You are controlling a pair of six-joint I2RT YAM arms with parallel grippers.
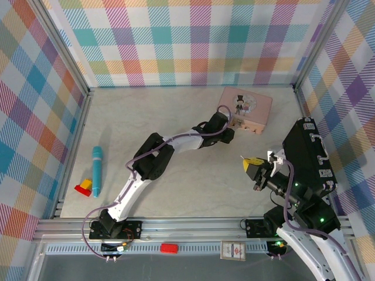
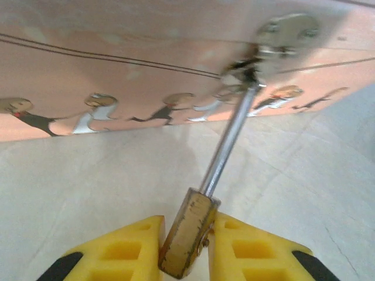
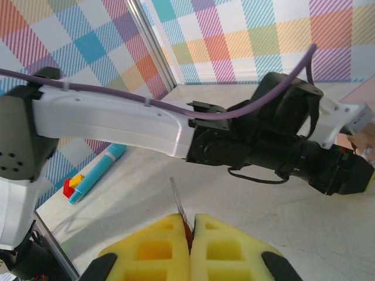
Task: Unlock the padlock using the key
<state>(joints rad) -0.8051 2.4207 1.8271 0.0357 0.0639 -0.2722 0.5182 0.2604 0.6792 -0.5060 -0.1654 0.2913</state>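
Table [image 1: 187, 187]: is carrying the pink tin near its far edge, on the right arm's side.
Left arm [image 1: 152, 161]: is reaching from its base out to the near front face of the pink tin.
Right arm [image 1: 307, 164]: is hanging above the table, nearer the bases than the pink tin, its wrist pointing inward.
Pink tin [image 1: 246, 108]: is lying flat with its printed lid up; its front wall [image 2: 146, 70] is facing the left wrist camera.
Blue tube [image 1: 96, 171]: is lying well apart from the pink tin, over by the left arm's side wall.
Red and yellow block [image 1: 84, 187]: is sitting just beside the blue tube, on the side away from the pink tin.
Left gripper [image 2: 187, 219]: is clenching its yellow pads on the padlock body, close in front of the pink tin.
Right gripper [image 3: 190, 219]: is pinching the key, pads pressed together, apart from the pink tin on its near side.
Padlock [image 2: 183, 246]: is hanging from the pink tin's silver clasp [image 2: 287, 29], its shackle [image 2: 228, 140] running from the clasp down to the tilted brass body.
Key [image 3: 177, 202]: is sticking up as a thin blade from between the right pads, away from the pink tin.
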